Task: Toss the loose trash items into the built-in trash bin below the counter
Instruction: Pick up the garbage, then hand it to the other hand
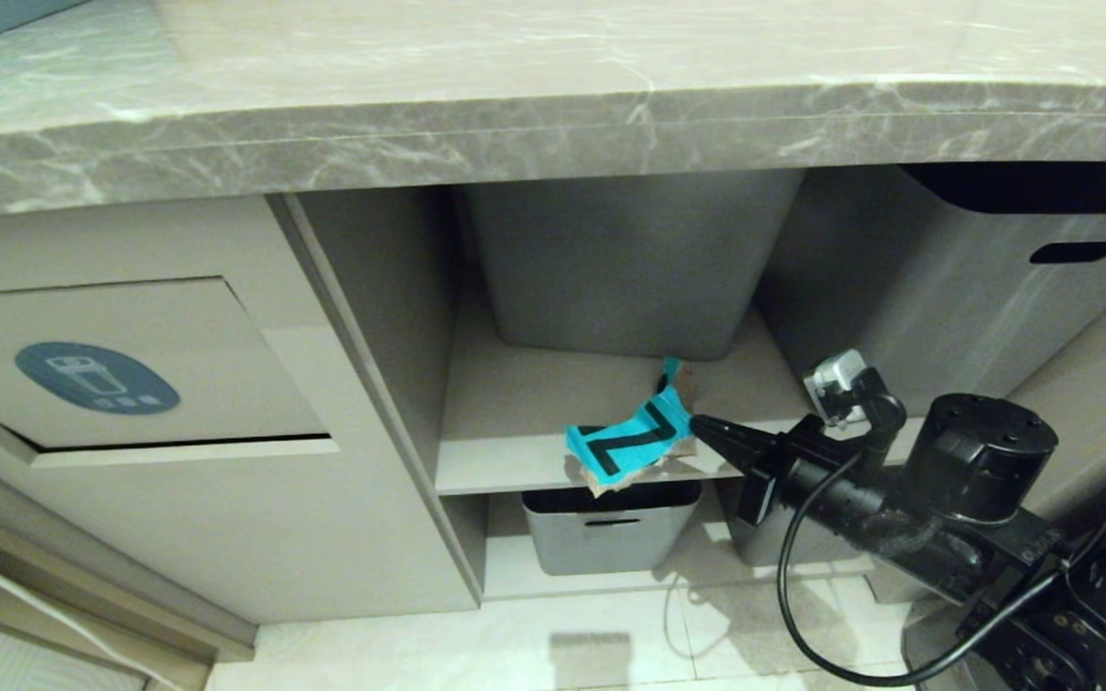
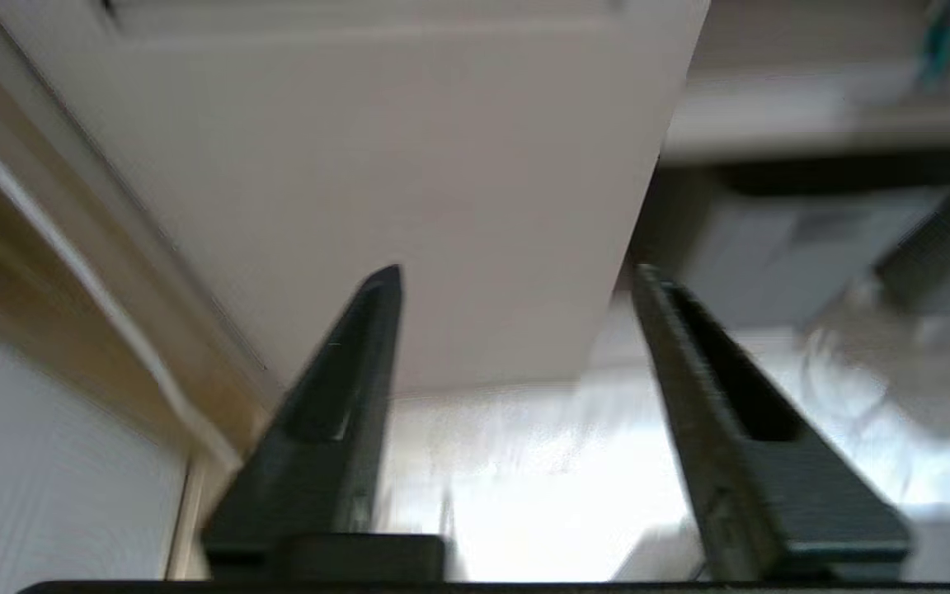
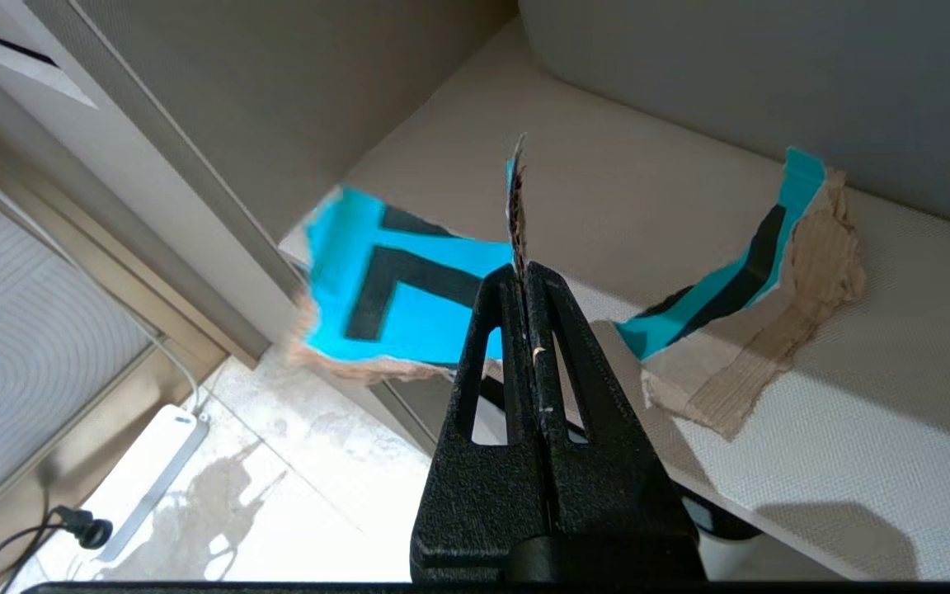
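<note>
Under the grey marble counter [image 1: 553,125], the built-in trash bin [image 1: 131,365] shows as a beige flap with a round blue sticker, at the left. My right gripper [image 1: 697,425] [image 3: 524,268] is shut on a teal-and-black cardboard scrap [image 1: 625,440] [image 3: 392,289] at the front edge of the open shelf [image 1: 515,461]. A second teal-and-brown scrap [image 1: 673,376] [image 3: 739,305] lies on that shelf behind it. Only the left wrist view shows my left gripper [image 2: 516,276], which stands open and empty in front of the beige cabinet front [image 2: 409,165].
A grey tub [image 1: 630,269] stands at the back of the shelf, a larger one [image 1: 975,278] to its right and a small one [image 1: 601,533] on the shelf below. A white power strip [image 3: 153,462] lies on the tiled floor [image 1: 563,643].
</note>
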Motion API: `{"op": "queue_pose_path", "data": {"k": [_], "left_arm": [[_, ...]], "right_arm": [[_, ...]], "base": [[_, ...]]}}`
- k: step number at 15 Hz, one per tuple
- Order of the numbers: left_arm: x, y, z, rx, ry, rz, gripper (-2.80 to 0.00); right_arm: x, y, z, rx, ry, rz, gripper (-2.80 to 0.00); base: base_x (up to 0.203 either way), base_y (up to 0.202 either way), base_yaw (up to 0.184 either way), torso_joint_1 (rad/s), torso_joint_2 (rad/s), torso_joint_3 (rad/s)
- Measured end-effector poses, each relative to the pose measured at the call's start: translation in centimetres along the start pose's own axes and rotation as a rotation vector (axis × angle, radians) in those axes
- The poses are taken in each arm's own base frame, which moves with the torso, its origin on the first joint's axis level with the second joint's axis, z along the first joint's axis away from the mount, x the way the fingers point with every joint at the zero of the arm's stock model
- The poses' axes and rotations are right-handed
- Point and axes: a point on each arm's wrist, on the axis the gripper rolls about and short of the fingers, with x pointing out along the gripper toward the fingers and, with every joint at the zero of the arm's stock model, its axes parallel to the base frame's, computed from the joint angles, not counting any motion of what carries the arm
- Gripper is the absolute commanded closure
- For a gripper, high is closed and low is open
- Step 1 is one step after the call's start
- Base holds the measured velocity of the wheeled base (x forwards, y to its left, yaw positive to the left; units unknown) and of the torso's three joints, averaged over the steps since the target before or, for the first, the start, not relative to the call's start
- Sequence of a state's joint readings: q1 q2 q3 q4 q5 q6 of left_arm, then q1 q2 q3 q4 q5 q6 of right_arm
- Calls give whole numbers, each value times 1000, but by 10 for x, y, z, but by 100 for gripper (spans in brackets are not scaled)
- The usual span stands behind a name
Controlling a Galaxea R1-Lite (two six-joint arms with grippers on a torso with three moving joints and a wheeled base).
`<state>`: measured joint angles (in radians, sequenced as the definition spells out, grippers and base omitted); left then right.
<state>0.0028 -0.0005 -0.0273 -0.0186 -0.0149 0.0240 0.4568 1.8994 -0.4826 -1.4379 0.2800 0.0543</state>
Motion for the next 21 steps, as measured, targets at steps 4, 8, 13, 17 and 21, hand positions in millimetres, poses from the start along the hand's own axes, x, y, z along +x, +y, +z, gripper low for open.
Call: {"op": "queue_pose_path", "data": {"k": [4, 8, 13, 17, 21], "left_arm": [[-10, 0, 68, -158, -106, -96, -280], [20, -6, 118, -512, 107, -536, -280], [78, -21, 114, -634, 483, -805, -280], [117, -37, 104, -644, 612, -853, -280], [168, -67, 92, -624, 618, -935, -280]], "right_arm": [[6, -1, 9, -11, -40, 9, 0], [10, -2, 15, -18, -69, 15, 0], [11, -2, 14, -19, -66, 14, 0], [15, 3, 15, -25, -70, 84, 0], [20, 7, 19, -31, -89, 108, 0]], "base": [[0, 0, 0, 0, 0, 0], [0, 0, 0, 0, 0, 0], [0, 0, 0, 0, 0, 0], [0, 0, 0, 0, 0, 0], [0, 0, 0, 0, 0, 0]]}}
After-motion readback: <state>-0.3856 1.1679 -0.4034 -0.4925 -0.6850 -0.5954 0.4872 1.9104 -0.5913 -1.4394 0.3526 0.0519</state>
